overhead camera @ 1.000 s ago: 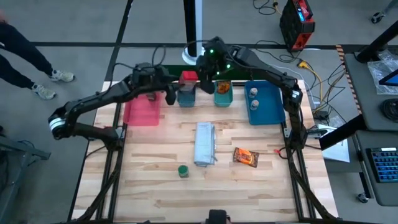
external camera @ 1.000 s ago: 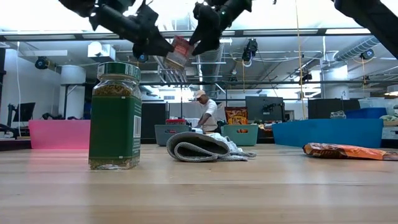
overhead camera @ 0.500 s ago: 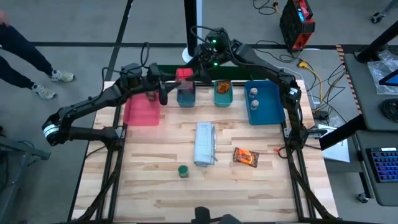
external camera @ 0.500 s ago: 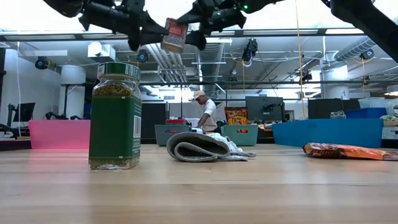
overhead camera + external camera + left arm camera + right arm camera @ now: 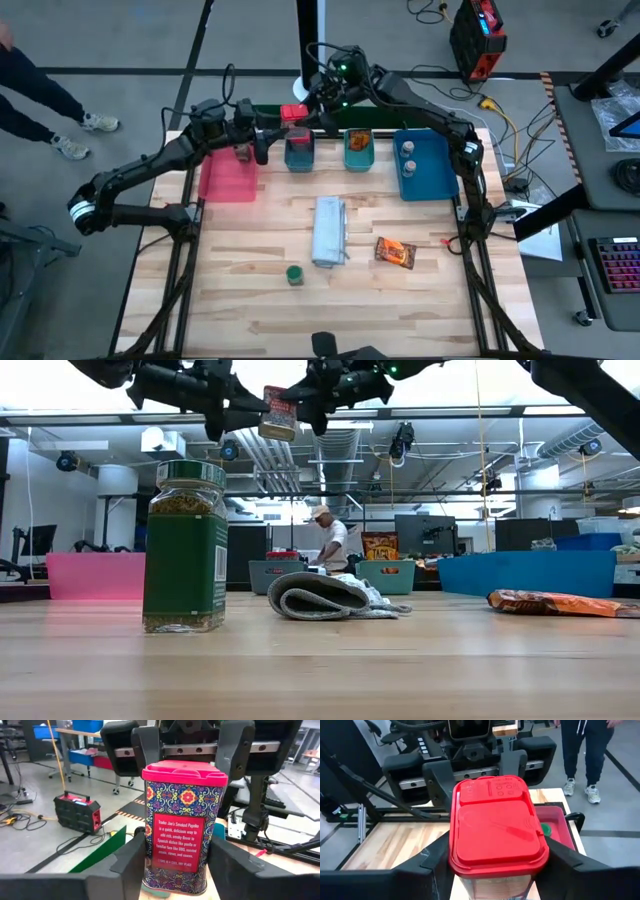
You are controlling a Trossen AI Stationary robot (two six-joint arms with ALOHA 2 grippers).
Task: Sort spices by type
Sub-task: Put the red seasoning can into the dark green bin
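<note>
A: Since a second ago, the tin [image 5: 293, 113] has turned level, top centre of the high view, between both grippers.

B: Handover step. Your right gripper [image 5: 318, 108] pinches the lid end; left gripper [image 5: 268, 128] holds the base. Next, open the left fingers [image 5: 132, 862].

Only thing I can properly read from here is the red panel on the spice tin [image 5: 184, 827] in my left wrist view. It says "Trader Joe's Smoked Paprika is a quick, delicious way to add rich, smoky flavor to Spanish dishes like paella or familiar fare like BBQ, roasted meats, stews, and sauces." There's a smaller line under that, looks like "STORE IN A COOL, DRY PLACE", but I wouldn't swear on it. The green-lidded jar [image 5: 185, 546] near the front edge of the table has a white label strip on its side, too tiny to make out.
</note>
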